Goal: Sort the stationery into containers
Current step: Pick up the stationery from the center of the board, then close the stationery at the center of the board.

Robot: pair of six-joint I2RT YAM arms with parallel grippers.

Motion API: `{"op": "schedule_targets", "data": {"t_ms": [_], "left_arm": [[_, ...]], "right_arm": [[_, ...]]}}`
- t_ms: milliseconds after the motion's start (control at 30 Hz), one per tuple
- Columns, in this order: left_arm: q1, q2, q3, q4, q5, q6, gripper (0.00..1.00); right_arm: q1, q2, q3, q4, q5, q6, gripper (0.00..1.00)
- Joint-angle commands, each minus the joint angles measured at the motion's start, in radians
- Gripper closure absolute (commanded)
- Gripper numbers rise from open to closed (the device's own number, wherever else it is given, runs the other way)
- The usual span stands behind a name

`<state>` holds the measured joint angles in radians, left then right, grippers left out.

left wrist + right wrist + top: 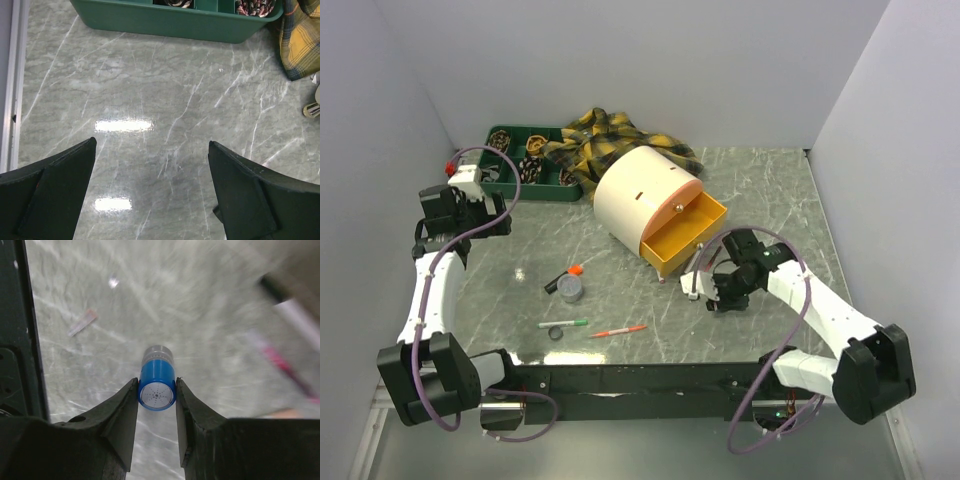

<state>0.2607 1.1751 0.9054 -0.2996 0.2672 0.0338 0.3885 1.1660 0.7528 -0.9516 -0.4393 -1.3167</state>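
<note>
My right gripper is shut on a short cylinder with a blue cap and grey body, both pads touching its sides. From above, the right gripper hangs just in front of the orange drawer of the cream drum. A black highlighter with orange cap, a grey tape roll, a green pen, a small ring and a red pen lie on the table. My left gripper stands open over bare table near the dark green tray.
The plaid cloth lies behind the drum, touching the green tray; its edge shows beside the tray. A small pink piece lies on the marble. Blurred pens show at the right of the right wrist view.
</note>
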Motion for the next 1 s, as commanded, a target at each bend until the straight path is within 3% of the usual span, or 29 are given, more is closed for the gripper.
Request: {"op": "schedule_targets", "data": {"t_ms": [0, 267, 500, 700, 800, 967], "left_arm": [[0.005, -0.064, 0.001, 0.033, 0.023, 0.023, 0.01], [0.081, -0.172, -0.056, -0.013, -0.006, 0.029, 0.01], [0.115, -0.160, -0.068, -0.006, -0.062, 0.025, 0.01], [0.172, -0.098, -0.056, 0.068, -0.036, -0.028, 0.01], [0.253, -0.031, -0.024, 0.093, 0.073, -0.115, 0.01], [0.351, 0.079, 0.027, 0.115, 0.236, -0.163, 0.01]], "right_arm": [[0.082, -0.065, 0.175, -0.081, -0.009, 0.037, 0.80], [0.380, 0.115, 0.563, -0.104, 0.030, 0.284, 0.82], [0.689, 0.478, 0.920, -0.079, 0.157, 0.459, 0.86], [0.762, 0.848, 1.395, -0.312, 0.203, 0.476, 0.88], [0.816, 0.920, 1.480, -0.345, 0.203, 0.462, 0.89], [0.874, 0.931, 1.438, -0.292, 0.192, 0.471, 0.90]]}}
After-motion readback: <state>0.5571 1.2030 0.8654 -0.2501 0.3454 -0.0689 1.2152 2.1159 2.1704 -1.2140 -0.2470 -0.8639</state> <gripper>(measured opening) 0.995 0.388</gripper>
